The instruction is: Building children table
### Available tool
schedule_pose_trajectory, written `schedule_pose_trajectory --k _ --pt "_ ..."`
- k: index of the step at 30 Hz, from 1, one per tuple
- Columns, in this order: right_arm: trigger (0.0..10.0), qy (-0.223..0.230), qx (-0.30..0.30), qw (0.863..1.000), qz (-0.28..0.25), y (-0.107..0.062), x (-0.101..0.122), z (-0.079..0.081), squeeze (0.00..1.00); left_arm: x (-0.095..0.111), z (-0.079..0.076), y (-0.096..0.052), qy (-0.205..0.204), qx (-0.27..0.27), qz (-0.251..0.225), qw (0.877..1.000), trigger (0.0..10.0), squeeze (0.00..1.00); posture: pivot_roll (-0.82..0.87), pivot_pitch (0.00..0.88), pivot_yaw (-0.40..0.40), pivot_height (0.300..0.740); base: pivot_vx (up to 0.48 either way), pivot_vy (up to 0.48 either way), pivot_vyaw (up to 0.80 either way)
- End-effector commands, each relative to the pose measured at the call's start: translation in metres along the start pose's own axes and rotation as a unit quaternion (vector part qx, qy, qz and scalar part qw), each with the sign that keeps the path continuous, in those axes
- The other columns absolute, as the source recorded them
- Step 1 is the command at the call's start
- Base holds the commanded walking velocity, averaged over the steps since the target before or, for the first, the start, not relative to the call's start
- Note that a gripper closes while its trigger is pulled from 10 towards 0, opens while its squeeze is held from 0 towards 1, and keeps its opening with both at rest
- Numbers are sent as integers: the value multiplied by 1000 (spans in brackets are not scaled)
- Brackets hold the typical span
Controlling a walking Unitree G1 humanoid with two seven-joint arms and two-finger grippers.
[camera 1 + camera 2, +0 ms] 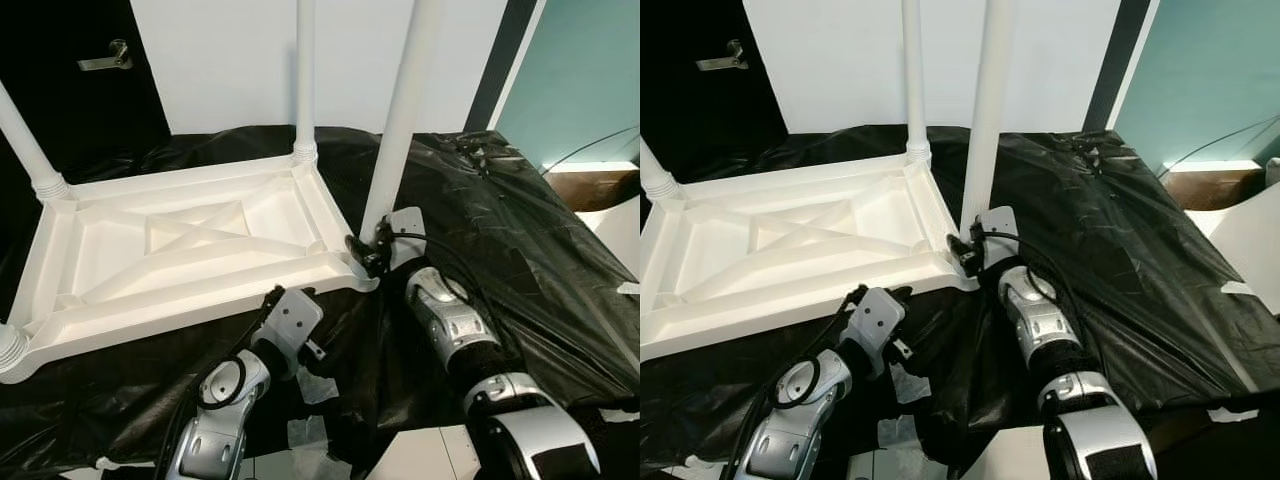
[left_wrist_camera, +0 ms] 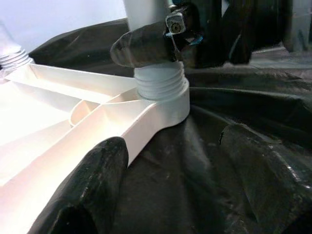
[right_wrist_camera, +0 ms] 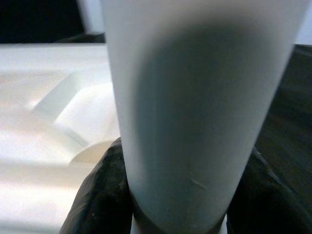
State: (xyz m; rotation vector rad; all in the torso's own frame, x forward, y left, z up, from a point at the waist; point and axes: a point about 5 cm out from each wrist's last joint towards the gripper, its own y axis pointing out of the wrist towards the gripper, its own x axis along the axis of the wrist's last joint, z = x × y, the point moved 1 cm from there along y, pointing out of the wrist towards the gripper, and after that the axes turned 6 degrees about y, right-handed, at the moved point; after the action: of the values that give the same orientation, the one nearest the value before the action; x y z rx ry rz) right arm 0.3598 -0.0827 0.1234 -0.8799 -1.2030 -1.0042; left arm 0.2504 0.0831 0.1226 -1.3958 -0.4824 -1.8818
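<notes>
Upturned white plastic table [image 1: 190, 255] on black sheeting [image 1: 520, 230]. Left gripper [image 2: 165, 190], fingers spread, waits beside its near edge. Right gripper [image 1: 372, 250] clamps the leg [image 1: 400, 120] low at the near right corner's threaded socket (light, rigid, slippery; best held there).

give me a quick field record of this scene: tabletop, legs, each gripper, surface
tabletop: white plastic, upside down, ribbed underside showing
near-right leg: upright in its corner socket, threads visible at the base
right gripper: shut on near-right leg, just above the socket
left gripper: open, at the tabletop's near edge
surface: black plastic sheet
</notes>
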Motion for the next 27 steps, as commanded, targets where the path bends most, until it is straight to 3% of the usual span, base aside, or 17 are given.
schedule_pose_trajectory --k 1,5,10,11,15,16,22,23,25,26,27 --pt "10000 27 -28 998 45 -9 -23 2 0 0 9 -1 -1 59 8 998 10000 0 160 4 -49 740 0 0 0" --pt "10000 40 -16 998 38 -12 -20 12 0 1 10 -1 -1 60 7 998 10000 0 162 1 -53 740 0 0 0" --pt "10000 30 -18 999 32 -15 -14 10 0 1 11 -2 -2 59 8 998 10000 0 162 0 -53 740 0 0 0" --pt "10000 24 -18 999 27 -16 -11 9 141 1 11 -2 -3 60 9 998 10000 0 162 0 -53 740 0 0 0" --pt "10000 18 -22 999 23 -17 -7 9 141 0 11 -3 -3 60 10 998 10000 0 162 0 -53 740 0 0 0" --pt "10000 24 -5 1000 8 -18 0 5 1000 0 11 -4 -4 61 11 998 10000 0 166 0 -50 740 0 0 0" --pt "10000 9 66 998 -12 -23 14 -9 1000 0 9 -6 -7 60 13 998 10000 0 167 0 -50 740 0 0 0" --pt "10000 0 87 996 -9 -25 15 -14 510 0 9 -6 -7 60 13 998 10000 0 169 0 -52 740 0 0 0" --pt "10000 0 87 996 -9 -25 15 -14 510 0 9 -6 -7 60 13 998 10000 0 169 0 -52 740 0 0 0" --pt "10000 -3 108 994 -1 -27 16 -19 0 0 10 -6 -6 60 14 998 10000 0 169 0 -52 740 0 0 0" --pt "10000 -18 143 989 8 -27 17 -23 0 0 10 -6 -6 60 14 998 10000 0 170 0 -51 740 0 0 0"
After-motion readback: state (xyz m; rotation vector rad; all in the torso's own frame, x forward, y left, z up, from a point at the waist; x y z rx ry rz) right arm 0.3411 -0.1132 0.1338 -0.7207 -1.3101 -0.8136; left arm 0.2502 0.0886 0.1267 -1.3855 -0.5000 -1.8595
